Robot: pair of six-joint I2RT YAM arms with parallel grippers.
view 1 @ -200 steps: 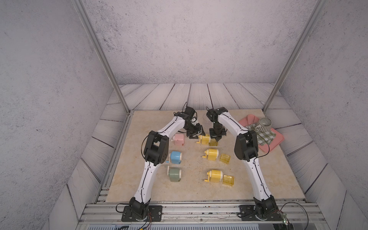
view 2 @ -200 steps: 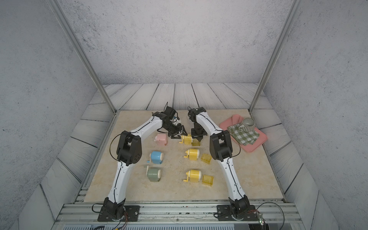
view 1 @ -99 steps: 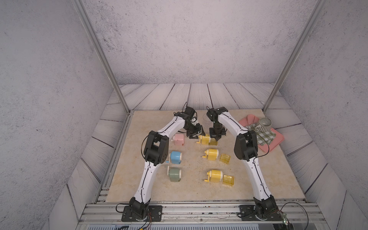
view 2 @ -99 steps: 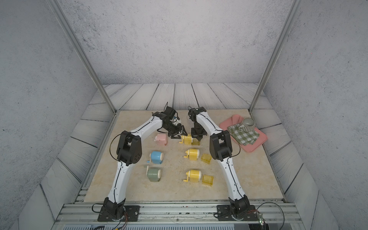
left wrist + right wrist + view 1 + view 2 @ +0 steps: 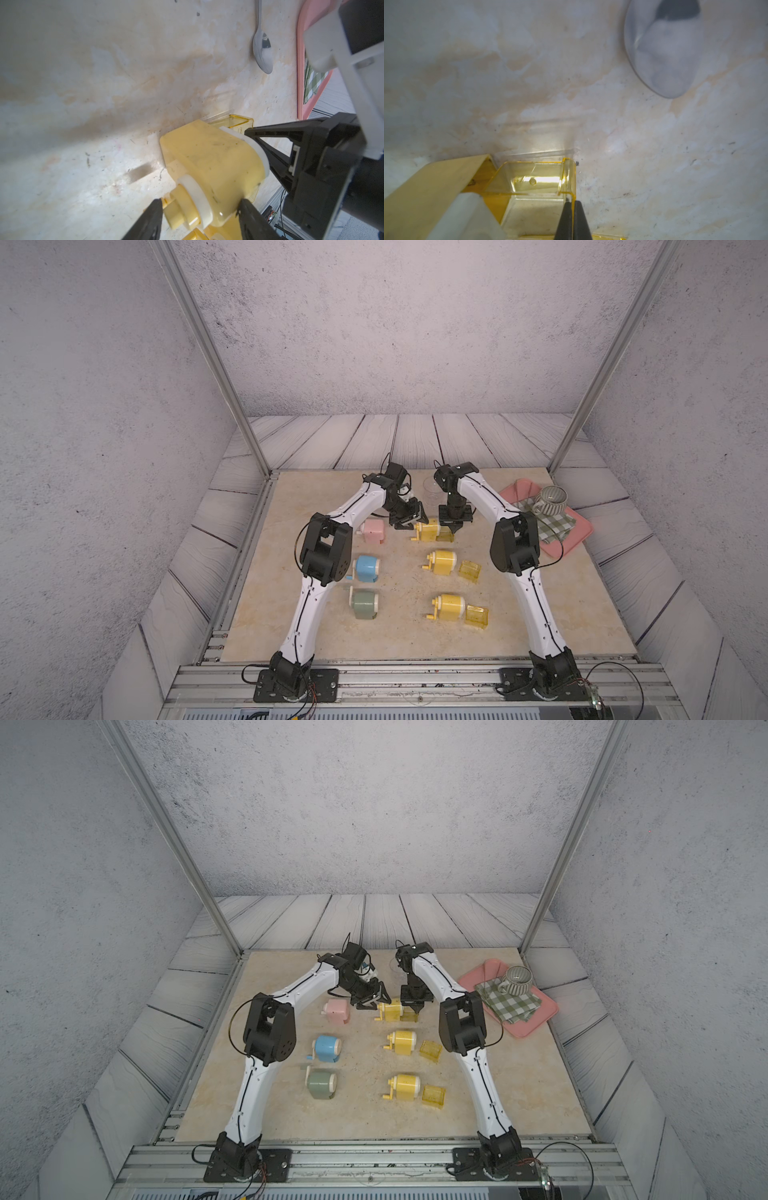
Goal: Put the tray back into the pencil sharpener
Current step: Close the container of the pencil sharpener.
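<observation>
**Tray insertion, far yellow sharpener: tray part-way in**

Step in hand (judged): seating the tray in its slot.

Method notes:
- Push straight along the slot axis and keep the tray flat on the counter (image 5: 395,639).
- Let the left arm take the reaction so the body does not slide.
- The pinch is on 1 thin wall only, so a skewed push could rack the tray or slip the grip. Go slow and correct yaw early.

Obs:
- The pencil sharpener (image 5: 212,162) stands on the counter at the far end of the yellow row.
- Left gripper (image 5: 199,201): the fingers straddle the sharpener body, 1 per side, and are part open, not closed against it.
- The tray (image 5: 537,182), clear yellow, sits at the sharpener's open end. Its inner part is under the housing and its outer part projects.
- Right gripper (image 5: 572,204): the fingers are closed on the tray's outer wall near a corner, with the wall edge showing between the 2 tips.
- A spoon (image 5: 262,52) lies well apart from the tray.
</observation>
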